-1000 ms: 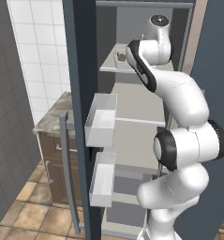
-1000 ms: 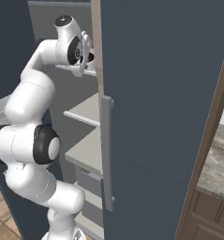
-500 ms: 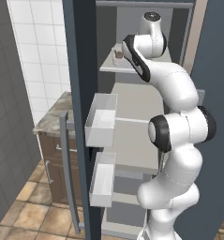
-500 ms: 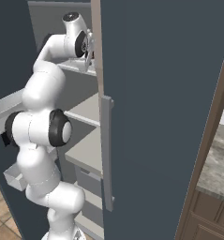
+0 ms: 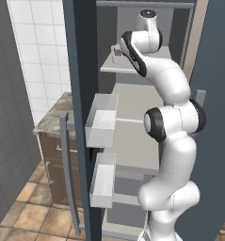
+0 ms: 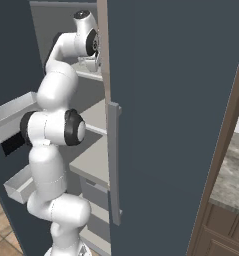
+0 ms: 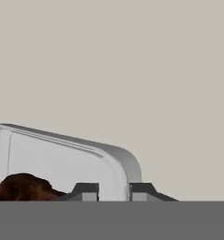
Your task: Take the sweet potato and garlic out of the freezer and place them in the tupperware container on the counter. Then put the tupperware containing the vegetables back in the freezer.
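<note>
gripper [image 7: 114,191] is pinched on the rim of the tupperware [image 7: 62,159], one finger inside, one outside the rounded corner. sweet potato [image 7: 23,188] lies in the tray, just left of the fingers. arm reaches onto the freezer's [image 5: 81,70] upper shelf [image 5: 115,68].

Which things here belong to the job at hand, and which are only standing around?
Job: freezer; sweet potato lying in the container; pincer closed on the container's rim; counter.
Not the job: door bins; wall tiles; floor tiles.
</note>
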